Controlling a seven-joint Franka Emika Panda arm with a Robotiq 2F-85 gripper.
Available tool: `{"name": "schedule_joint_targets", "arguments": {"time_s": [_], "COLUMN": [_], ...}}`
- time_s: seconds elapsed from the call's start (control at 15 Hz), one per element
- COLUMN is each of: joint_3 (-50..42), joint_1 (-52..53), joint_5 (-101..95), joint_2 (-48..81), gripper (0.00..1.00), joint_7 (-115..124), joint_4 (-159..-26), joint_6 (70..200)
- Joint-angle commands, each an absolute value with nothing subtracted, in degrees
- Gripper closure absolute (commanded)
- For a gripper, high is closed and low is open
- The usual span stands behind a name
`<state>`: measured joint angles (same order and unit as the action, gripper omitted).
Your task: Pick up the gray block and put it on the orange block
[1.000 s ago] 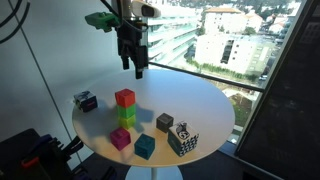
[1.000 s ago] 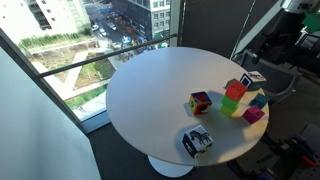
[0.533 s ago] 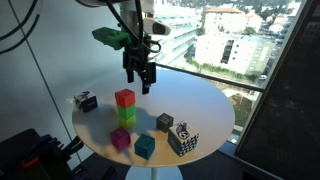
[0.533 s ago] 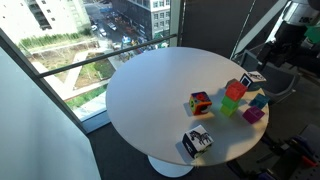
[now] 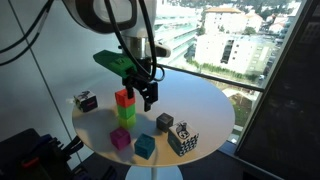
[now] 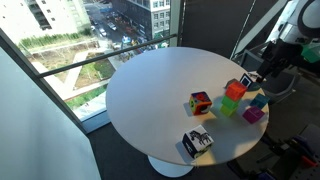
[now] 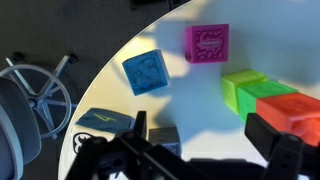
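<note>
The gray block (image 5: 164,122) sits on the round white table (image 5: 200,100), right of a stack with the orange block (image 5: 124,97) on top of a lime green cube (image 5: 125,114). My gripper (image 5: 148,103) is open and empty, hanging well above the table, over the space between the stack and the gray block. In the wrist view the gray block (image 7: 165,138) lies just inside one finger of the gripper (image 7: 205,130). The orange block (image 7: 292,106) is by the other finger. The stack also shows in an exterior view, with the orange block (image 6: 236,89) on top; I cannot pick out the gray block there.
A magenta cube (image 5: 121,138), a teal cube (image 5: 145,147) and a black-and-white patterned cube (image 5: 183,139) stand near the front edge. Another dark patterned cube (image 5: 85,100) sits at the left. An office chair (image 7: 30,100) stands beside the table. Windows run behind.
My gripper has come down from high above the table's back edge and moved forward. It now hangs well above the table, over the space between the stack and the gray block. The blocks have not moved.
</note>
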<state>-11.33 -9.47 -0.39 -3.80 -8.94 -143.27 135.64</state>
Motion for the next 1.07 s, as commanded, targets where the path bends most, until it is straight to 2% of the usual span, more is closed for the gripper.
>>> {"name": "schedule_joint_targets", "arguments": {"time_s": [0.0, 1.0], "joint_3": [-11.10, -10.84], "joint_1": [-9.73, -9.59], "joint_5": [-0.39, 1.03], "joint_2": [-3.44, 0.94], "gripper": [0.00, 0.00], "joint_7": [-9.18, -6.89], "joint_4": [-143.76, -142.46], "joint_6": [136.67, 139.79]}}
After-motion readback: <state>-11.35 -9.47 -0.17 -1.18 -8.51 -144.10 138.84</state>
